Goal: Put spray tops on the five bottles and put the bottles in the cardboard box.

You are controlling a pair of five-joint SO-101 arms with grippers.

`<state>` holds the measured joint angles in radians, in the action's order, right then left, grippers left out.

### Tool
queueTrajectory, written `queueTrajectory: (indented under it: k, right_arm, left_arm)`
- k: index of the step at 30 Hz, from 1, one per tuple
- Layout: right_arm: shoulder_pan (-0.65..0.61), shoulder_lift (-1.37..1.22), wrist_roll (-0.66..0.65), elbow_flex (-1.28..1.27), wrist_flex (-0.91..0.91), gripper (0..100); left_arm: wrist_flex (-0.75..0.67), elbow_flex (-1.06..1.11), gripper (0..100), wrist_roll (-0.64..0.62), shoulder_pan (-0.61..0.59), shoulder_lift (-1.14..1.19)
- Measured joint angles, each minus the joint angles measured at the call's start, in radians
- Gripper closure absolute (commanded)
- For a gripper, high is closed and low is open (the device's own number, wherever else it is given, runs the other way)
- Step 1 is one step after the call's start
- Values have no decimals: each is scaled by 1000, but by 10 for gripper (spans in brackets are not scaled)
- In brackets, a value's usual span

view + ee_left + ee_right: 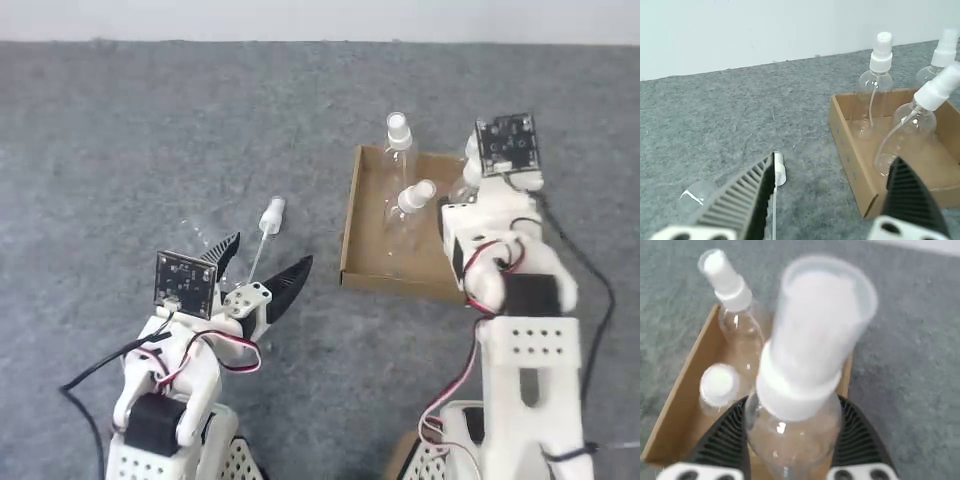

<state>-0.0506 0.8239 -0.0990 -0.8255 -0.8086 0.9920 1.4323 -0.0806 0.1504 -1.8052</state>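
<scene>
left fingers point(290, 280) stand wide apart, holding nothing, low over the desk point(120, 130). the loose spray top point(271, 214) lies on the desk just beyond their tips, its thin dip tube running back into the gap between them. judged: the fingers are spread to straddle it for a pick. the bare bottle point(696, 194) lies on the desk just outside one left finger, uncapped as far as can be told. being clear, it reads as little more than glints, and which way its neck points cannot be told. farther out, well apart from the left fingers, the right fingers point(722, 440) are clamped on the body of the held bottle point(795, 435). it is upright with a spray top fitted, at one side wall of the cardboard box point(348, 225). judged: it is gripped by the body to keep it upright for setting down. its base is hidden behind the right arm, so whether it hangs above the box floor or touches it cannot be told. its cap sits close to the wrist lens and is blurred. beyond the right fingers, inside the box, stand three capped bottles. the nearer bottle point(415, 195) is near the held one, and the farther bottles stand by the far wall. their clear bodies are hard to trace against the cardboard. count on this evidence: three boxed, one in hand, one uncapped on the desk.
</scene>
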Motion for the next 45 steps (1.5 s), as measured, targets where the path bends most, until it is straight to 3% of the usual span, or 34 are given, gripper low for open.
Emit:
queueTrajectory:
  k: [5, 10, 33, 45]
  right_arm:
    - [11, 0, 49, -176, 284, 993]
    - [6, 0, 52, -253, 414, 993]
    - [25, -362, 58, -258, 717, 993]
    - [23, -399, 58, -258, 736, 991]
  left_arm:
    - [0, 0, 669, 0, 0, 0]
    - [0, 0, 669, 0, 0, 0]
    - [0, 0, 669, 0, 0, 0]
    - [0, 0, 669, 0, 0, 0]
